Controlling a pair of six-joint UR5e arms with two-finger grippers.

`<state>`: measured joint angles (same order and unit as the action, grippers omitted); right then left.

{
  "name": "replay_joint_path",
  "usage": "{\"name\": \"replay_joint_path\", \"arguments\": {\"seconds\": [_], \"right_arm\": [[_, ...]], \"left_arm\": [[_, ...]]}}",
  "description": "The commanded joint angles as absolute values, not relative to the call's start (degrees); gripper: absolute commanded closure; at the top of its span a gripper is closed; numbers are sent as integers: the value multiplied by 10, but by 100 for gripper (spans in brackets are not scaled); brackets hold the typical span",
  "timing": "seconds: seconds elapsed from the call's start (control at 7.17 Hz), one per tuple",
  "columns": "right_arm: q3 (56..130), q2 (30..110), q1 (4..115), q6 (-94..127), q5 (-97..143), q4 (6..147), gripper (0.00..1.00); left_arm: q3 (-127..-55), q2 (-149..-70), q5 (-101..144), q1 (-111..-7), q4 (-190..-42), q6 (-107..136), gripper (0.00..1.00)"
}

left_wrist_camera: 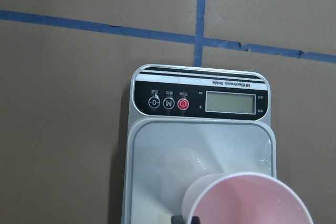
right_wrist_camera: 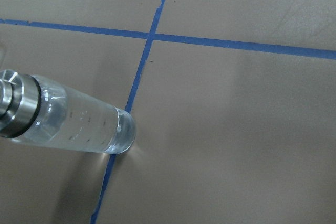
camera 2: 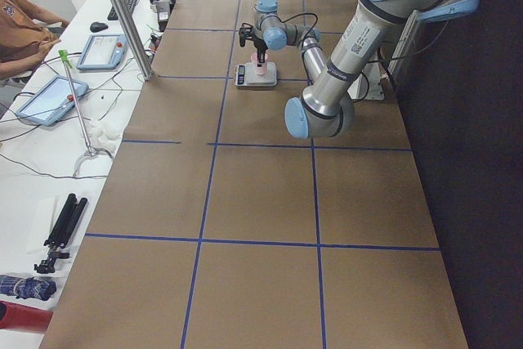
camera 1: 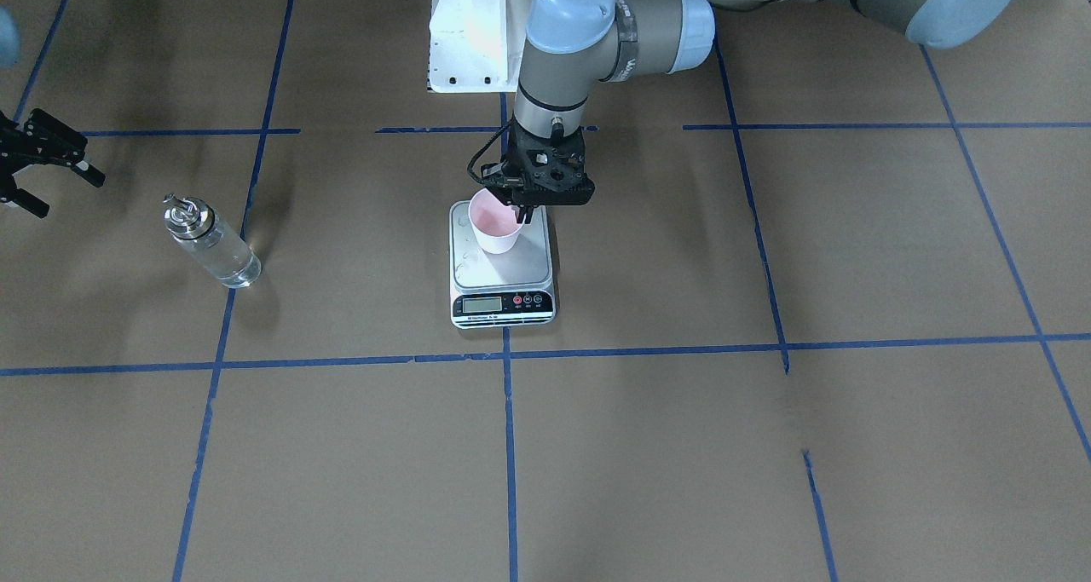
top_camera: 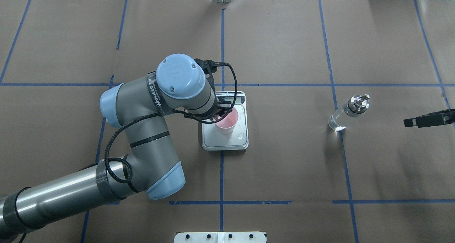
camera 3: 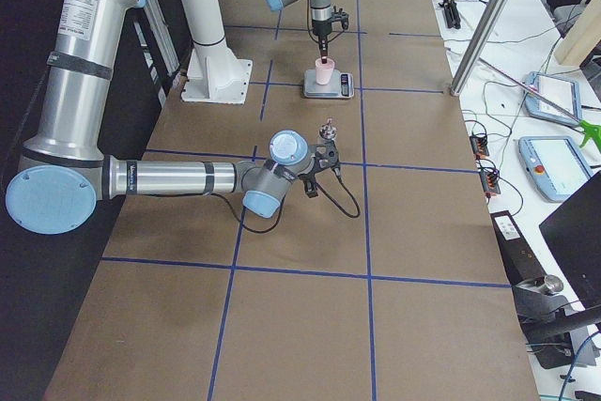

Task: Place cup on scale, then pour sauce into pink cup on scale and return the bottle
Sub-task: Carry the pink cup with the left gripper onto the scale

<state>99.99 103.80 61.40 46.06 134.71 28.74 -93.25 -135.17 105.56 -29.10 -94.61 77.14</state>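
So, smooth pink cup (camera 1: 494, 224) on square silver scale (camera 1: 511, 267), left claw (camera 1: 522, 214) pinching its rim, right claw (camera 1: 68, 193) spread wide

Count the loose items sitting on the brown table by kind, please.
pink cup: 1
scale: 1
glass bottle: 1
Total: 3
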Motion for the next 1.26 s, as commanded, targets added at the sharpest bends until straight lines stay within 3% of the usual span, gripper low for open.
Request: {"name": "replay_joint_path", "arguments": {"seconds": [0.0, 0.42, 0.7, 1.12], "right_arm": [[1000, 1038, 614, 461, 1347, 287, 0], [1017, 1036, 580, 531, 1327, 287, 0], [1086, 1035, 438, 672, 1194, 287, 0], [1115, 1036, 226, 693, 844, 302, 0]], "left_arm": [[-923, -1355, 1049, -291, -948, 770, 57], [-1027, -1340, 1053, -297, -936, 769, 42], [-1120, -1276, 1053, -308, -947, 766, 42], [-1122, -1240, 1052, -346, -948, 717, 42]]}}
